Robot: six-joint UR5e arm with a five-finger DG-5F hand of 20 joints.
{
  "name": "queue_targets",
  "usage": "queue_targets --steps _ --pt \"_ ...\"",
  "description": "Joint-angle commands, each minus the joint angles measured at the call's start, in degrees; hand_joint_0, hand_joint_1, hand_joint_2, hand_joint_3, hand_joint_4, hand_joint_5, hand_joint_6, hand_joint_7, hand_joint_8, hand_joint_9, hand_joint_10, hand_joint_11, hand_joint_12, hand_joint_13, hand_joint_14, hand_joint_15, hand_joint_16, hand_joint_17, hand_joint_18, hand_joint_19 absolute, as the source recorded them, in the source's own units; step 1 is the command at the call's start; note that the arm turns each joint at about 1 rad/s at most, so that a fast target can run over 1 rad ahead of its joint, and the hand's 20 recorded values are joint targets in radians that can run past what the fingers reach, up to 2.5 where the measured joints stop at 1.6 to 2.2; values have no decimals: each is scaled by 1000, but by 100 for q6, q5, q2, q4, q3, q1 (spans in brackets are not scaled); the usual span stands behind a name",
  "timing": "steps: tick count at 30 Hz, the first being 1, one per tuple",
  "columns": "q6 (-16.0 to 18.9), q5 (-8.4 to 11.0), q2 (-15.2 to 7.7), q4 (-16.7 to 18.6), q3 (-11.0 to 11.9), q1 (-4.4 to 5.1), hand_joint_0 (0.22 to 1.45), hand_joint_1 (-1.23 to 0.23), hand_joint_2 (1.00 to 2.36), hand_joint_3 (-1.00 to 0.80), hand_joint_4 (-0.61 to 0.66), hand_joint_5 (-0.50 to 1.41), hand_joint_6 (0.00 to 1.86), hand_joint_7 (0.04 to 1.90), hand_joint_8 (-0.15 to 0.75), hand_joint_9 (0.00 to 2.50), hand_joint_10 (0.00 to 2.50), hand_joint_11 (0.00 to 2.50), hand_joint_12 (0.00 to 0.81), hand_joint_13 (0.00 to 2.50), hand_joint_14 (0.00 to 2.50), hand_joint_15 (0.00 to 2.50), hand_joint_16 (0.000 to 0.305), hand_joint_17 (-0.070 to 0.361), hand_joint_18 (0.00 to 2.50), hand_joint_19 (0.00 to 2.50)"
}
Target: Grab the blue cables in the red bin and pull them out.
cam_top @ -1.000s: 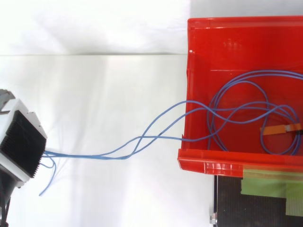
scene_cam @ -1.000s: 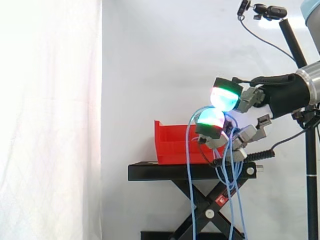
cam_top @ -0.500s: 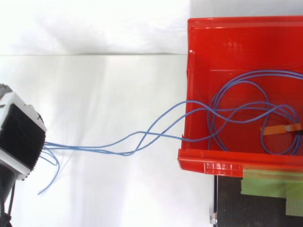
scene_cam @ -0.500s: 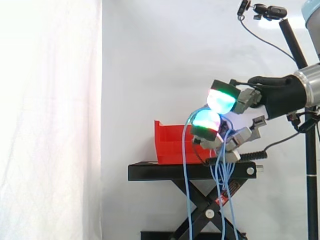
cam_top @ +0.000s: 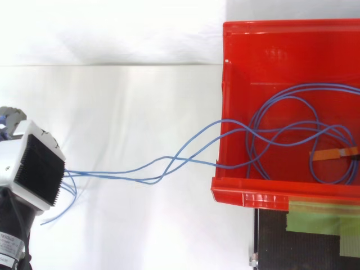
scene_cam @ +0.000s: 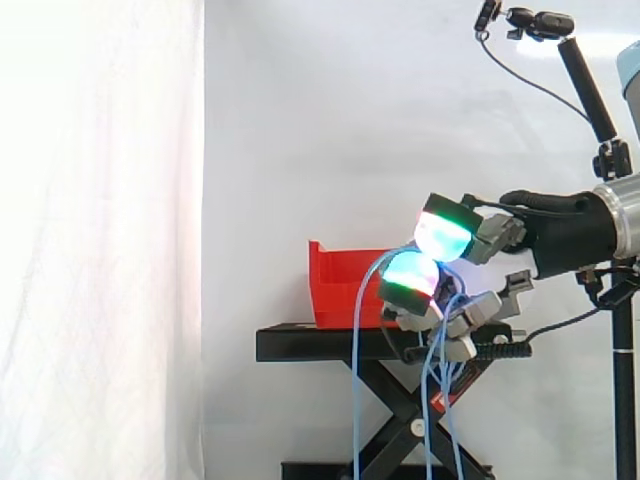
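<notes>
Under the hand [scene_cam: 476, 306], blue cables [cam_top: 169, 164] pass from sight.

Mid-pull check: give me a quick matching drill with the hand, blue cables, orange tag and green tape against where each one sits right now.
Things:
1. hand
2. blue cables
3. orange tag
4. green tape

Places:
A. stuck on the black stand, beside the red bin
B. lying inside the red bin, among the loops
C. outside the red bin, fingers curled round the strands
D. running from inside the red bin, over its lip, across to the hand

Pairs: 1-C, 2-D, 3-B, 4-A
</notes>
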Motion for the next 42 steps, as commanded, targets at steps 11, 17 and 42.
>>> queue_targets --steps 11,17,42 --pt "-87 -36 1 25 -9 -3 984 -907 1000 -991 3 511 1530 419 244 978 25 1137 281 1342 275 1695 44 98 951 1023" --pt "-131 -36 1 25 -9 -3 989 -909 1001 -971 9 508 1548 418 246 980 27 1146 281 1347 271 1700 44 98 958 1021" --pt "-131 -27 1 25 -9 -3 992 -912 1001 -961 10 524 1548 411 244 986 25 1144 280 1347 273 1688 44 99 951 1023"
